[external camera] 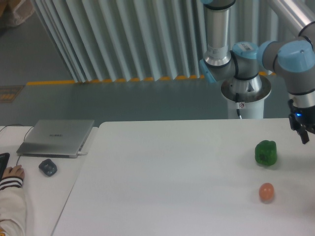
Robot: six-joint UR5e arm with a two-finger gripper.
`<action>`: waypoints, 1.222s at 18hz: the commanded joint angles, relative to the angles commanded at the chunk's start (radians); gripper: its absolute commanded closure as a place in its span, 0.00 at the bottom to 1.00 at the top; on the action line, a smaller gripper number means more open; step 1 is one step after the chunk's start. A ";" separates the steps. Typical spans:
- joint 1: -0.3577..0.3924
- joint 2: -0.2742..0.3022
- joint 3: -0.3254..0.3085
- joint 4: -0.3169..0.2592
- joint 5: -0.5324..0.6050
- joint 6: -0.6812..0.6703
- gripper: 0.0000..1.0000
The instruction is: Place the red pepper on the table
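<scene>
The red pepper does not show in this view. My gripper hangs at the far right edge of the frame, high above the back right part of the large white table. It is dark and partly cut off by the frame edge. I cannot tell how its jaws stand or whether anything is between them. It is up and to the right of the green bell pepper, apart from it.
A small orange-pink egg-shaped thing lies in front of the green pepper. To the left stands a smaller white desk with a closed laptop and a mouse. A person's hand rests there. The arm's base stands behind the table.
</scene>
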State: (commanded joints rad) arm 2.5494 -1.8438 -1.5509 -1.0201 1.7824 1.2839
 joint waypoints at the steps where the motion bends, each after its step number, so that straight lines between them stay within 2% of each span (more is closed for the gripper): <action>1: 0.011 -0.006 0.006 0.002 -0.001 0.009 0.00; 4: 0.040 -0.051 0.055 0.002 0.000 0.067 0.00; 8: 0.112 -0.071 0.090 0.006 0.009 0.363 0.00; 12: 0.163 -0.077 0.095 0.009 -0.015 0.521 0.00; 14: 0.175 -0.081 0.094 0.008 -0.012 0.782 0.00; 18: 0.187 -0.115 0.109 0.014 -0.011 1.003 0.00; 20: 0.196 -0.130 0.115 0.044 0.009 1.122 0.00; 22: 0.212 -0.152 0.118 0.081 0.026 1.175 0.00</action>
State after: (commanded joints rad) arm 2.7611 -1.9956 -1.4328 -0.9390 1.8085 2.4588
